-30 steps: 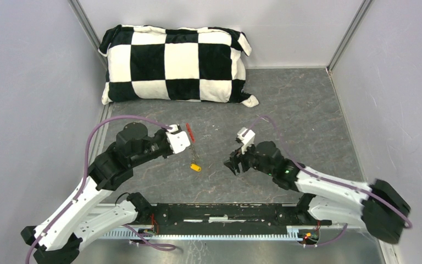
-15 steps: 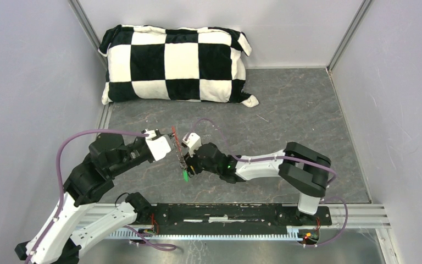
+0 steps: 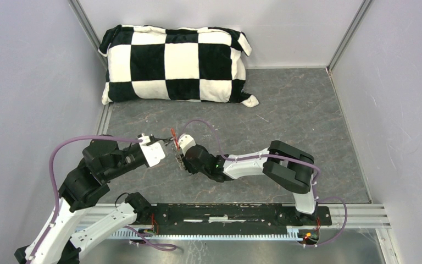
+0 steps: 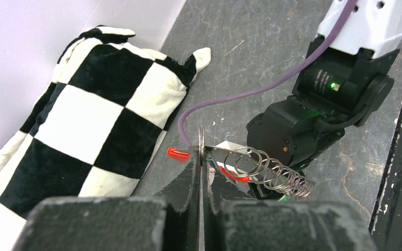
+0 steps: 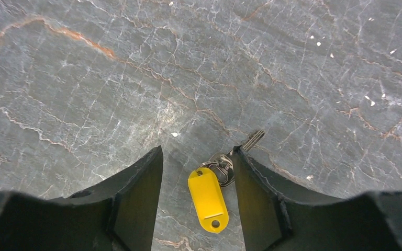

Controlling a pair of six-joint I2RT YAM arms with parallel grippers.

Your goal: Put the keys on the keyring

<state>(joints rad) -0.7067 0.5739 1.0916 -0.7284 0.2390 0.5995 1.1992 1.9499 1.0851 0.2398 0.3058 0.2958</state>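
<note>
Swinging in from the right over the last second, the right arm [image 3: 242,165] now sits close beside the left; the right jaws stand released, straddling the yellow key [image 5: 208,198] lying on the tabletop [image 5: 136,78]. Meanwhile the left jaws are clenched on one ring of the keyring [image 4: 264,170], whose red tag [image 4: 178,153] pokes out behind them

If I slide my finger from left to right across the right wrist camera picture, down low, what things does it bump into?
black finger → yellow key → other black finger
</note>
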